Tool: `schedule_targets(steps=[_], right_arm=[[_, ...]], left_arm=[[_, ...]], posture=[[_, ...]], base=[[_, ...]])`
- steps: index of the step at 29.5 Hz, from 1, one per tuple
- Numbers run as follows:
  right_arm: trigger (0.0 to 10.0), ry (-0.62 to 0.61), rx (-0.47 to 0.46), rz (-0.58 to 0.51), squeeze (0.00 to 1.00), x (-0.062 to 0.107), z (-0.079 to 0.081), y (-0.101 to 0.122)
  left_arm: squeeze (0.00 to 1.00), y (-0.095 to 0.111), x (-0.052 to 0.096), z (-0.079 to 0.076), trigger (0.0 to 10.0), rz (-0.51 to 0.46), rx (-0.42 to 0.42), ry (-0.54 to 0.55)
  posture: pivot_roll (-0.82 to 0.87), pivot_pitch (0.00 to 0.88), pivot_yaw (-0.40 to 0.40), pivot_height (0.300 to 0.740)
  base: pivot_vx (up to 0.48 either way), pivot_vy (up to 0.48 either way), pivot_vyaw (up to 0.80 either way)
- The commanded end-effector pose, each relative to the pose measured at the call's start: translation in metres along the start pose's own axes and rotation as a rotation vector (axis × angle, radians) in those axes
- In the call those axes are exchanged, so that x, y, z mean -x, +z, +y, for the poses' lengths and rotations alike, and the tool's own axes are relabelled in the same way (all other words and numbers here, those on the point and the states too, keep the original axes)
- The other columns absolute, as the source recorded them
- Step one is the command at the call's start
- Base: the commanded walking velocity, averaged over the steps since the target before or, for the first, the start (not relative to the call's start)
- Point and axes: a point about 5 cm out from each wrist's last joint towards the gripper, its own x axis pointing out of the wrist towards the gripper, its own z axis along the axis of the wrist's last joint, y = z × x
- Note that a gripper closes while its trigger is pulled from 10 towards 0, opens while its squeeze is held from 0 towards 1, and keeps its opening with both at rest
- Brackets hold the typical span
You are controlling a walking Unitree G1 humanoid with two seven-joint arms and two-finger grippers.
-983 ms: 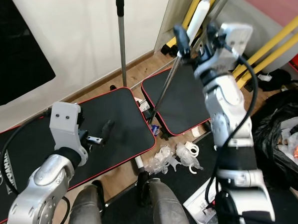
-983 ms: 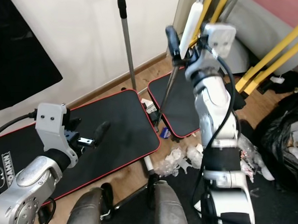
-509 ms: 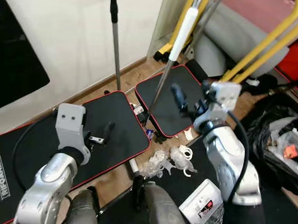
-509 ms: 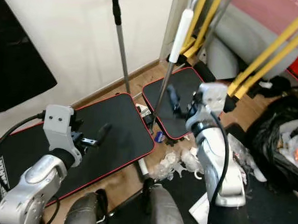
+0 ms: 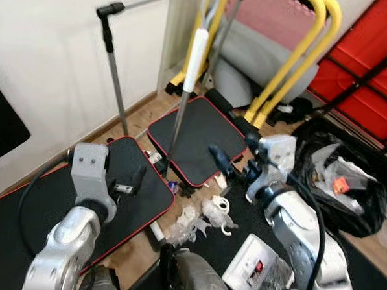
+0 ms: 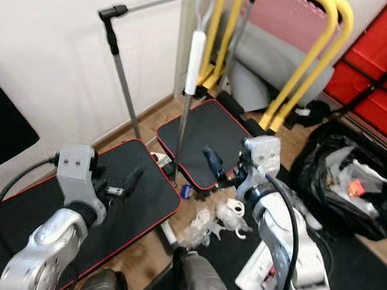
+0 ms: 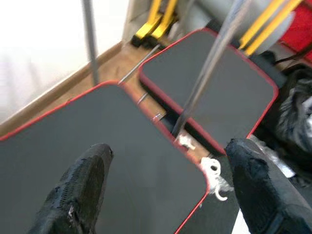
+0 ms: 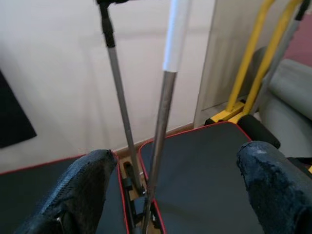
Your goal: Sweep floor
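Head views: silver broom pole with white grip (image 5: 187,80) stands leaning by the wall, its foot between two black red-edged bench tops (image 5: 194,138). Crumpled white scraps (image 5: 203,217) litter the wooden floor. Left gripper (image 5: 134,181) hovers over the near bench top.

Left wrist: fingers (image 7: 83,187) spread wide, empty.

Right wrist: right gripper (image 8: 168,195) wide, empty, facing the pole.

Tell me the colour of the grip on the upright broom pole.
White grip on a grey metal pole; the right wrist view shows it best.
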Motion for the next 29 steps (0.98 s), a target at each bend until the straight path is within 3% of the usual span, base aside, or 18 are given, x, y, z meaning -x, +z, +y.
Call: schedule_targets(steps=[1, 9, 20, 29], right_arm=[[10.0, -0.015, 0.013, 0.048, 0.0, 0.008, -0.004, -0.009], [10.0, -0.057, 0.034, 0.075, 0.0, 0.019, -0.012, -0.016], [10.0, -0.044, 0.019, 0.08, 0.0, 0.02, -0.011, -0.018], [10.0, -0.067, 0.029, 0.088, 0.0, 0.019, -0.014, -0.02]], left_arm=[[0.0, -0.007, 0.003, -0.004, 10.0, 0.029, 0.018, 0.011], [0.0, -0.014, 0.007, -0.002, 10.0, 0.048, 0.019, 0.033], [0.0, -0.014, 0.005, -0.002, 10.0, 0.043, 0.008, 0.039], [0.0, -0.014, 0.004, -0.003, 10.0, 0.037, -0.005, 0.039]], posture=[[-0.08, 0.139, -0.194, 0.74], [-0.08, 0.137, -0.192, 0.74], [-0.08, 0.139, -0.188, 0.74], [-0.08, 0.138, -0.187, 0.74]], base=[[0.0, 0.0, 0.0], [0.0, 0.0, -0.3], [0.0, 0.0, -0.53], [-0.054, 0.0, -0.18]])
